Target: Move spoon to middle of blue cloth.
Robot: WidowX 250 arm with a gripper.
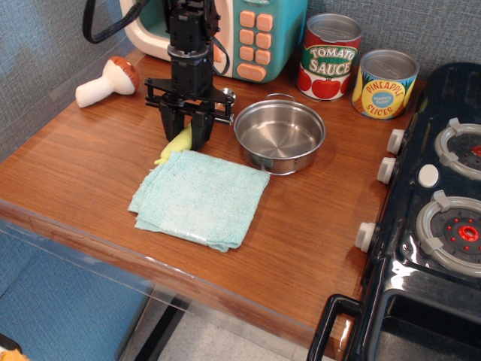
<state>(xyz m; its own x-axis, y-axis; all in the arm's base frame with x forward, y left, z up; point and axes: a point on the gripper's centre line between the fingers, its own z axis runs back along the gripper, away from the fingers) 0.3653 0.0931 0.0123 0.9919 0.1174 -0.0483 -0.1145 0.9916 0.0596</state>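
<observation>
The spoon (178, 142) lies on the wooden table just behind the far left corner of the blue cloth (200, 199). Only its pale yellow-green handle shows clearly, with its tip pointing front-left. My gripper (185, 134) comes straight down over the handle, and its black fingers (198, 129) are closed in against both sides of it. The spoon still rests low at the table, touching the cloth's edge. The cloth lies flat and bare in front of the gripper.
A steel pot (279, 136) stands right of the gripper, close to the cloth's far right corner. A mushroom toy (105, 82) lies at the back left. A toy microwave (248, 34) and two cans (329, 56) stand behind. A toy stove (443, 218) fills the right side.
</observation>
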